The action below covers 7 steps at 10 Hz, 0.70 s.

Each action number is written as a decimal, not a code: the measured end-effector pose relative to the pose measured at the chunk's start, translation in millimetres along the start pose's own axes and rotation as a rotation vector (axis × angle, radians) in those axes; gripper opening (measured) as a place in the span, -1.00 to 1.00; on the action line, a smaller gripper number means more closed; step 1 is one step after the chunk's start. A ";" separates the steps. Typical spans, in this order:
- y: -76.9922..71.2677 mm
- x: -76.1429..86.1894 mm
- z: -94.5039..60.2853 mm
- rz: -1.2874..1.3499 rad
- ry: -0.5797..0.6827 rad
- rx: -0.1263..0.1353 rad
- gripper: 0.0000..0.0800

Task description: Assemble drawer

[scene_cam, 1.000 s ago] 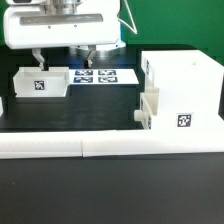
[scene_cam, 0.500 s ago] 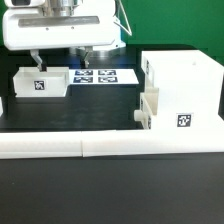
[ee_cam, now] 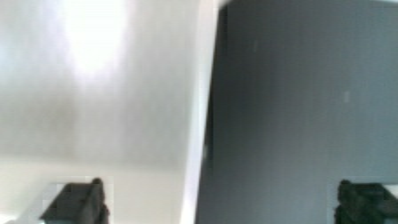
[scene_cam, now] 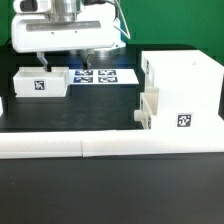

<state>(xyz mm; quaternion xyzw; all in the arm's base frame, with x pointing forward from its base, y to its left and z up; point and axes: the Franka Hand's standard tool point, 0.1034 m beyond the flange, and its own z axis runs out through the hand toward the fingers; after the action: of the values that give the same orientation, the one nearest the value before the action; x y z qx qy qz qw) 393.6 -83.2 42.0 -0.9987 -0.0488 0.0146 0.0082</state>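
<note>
With the gripper (scene_cam: 64, 57) spread wide over the loose tray (scene_cam: 42, 83), well apart from the box (scene_cam: 185, 90) on the exterior view's right, an off-centre descent could land a jaw on its wall and knock it askew.

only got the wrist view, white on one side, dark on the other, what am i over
Observer: The white looks to be the loose tray, at the exterior view's left; the open jaws hang above its edge nearest the marker board.
Operator: wheres the shell
Observer: The shell stands at the exterior view's right, apart from that tray.
Operator: other tray in yet
Observer: A second tray sticks out of the shell's side that faces the loose tray. I cannot tell how deep it sits.
</note>
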 end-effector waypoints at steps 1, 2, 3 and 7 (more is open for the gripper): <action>-1.6 -11.2 5.0 -0.008 0.006 -0.004 0.62; -0.5 -13.5 5.8 -0.010 0.016 -0.009 0.62; -1.9 -18.7 12.7 -0.011 0.030 -0.016 0.62; -4.3 -30.8 37.1 -0.018 0.028 -0.020 0.62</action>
<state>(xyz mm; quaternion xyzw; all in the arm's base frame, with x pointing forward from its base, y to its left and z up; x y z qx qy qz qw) 361.5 -81.4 5.8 -0.9983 -0.0579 0.0002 -0.0012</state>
